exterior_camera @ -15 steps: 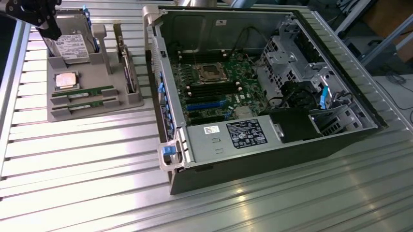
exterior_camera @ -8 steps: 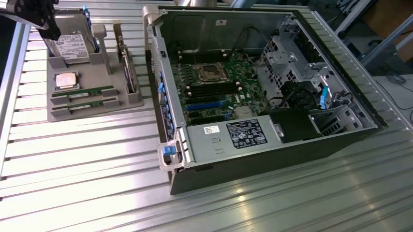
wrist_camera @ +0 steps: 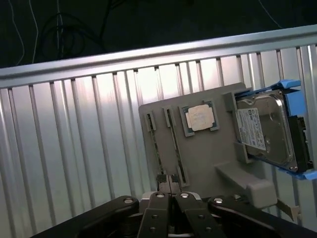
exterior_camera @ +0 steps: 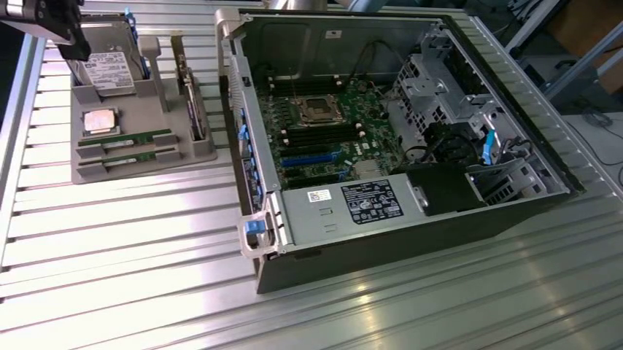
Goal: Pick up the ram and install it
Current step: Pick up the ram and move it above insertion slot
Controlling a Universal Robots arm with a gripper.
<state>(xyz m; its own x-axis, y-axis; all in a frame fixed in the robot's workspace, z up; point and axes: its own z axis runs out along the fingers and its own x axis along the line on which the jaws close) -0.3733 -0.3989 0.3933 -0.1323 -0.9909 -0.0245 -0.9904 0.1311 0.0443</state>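
Claw (wrist_camera: 169, 179) was shut, fingers pressed together, nothing held. It hung above the grey tray (wrist_camera: 210, 158), clear of it. The ram sat in the tray as two green sticks, first stick (wrist_camera: 154, 141) and second stick (wrist_camera: 177, 151), edge-up in parallel slots. Beyond them lay the processor (wrist_camera: 199, 119), then the hard drive (wrist_camera: 262, 129). In the exterior view the claw was over the tray's hard-drive end and the ram was at the opposite end, apart. The open computer case (exterior_camera: 389, 248) stood on the surface (exterior_camera: 117, 255) at the exterior view's right.
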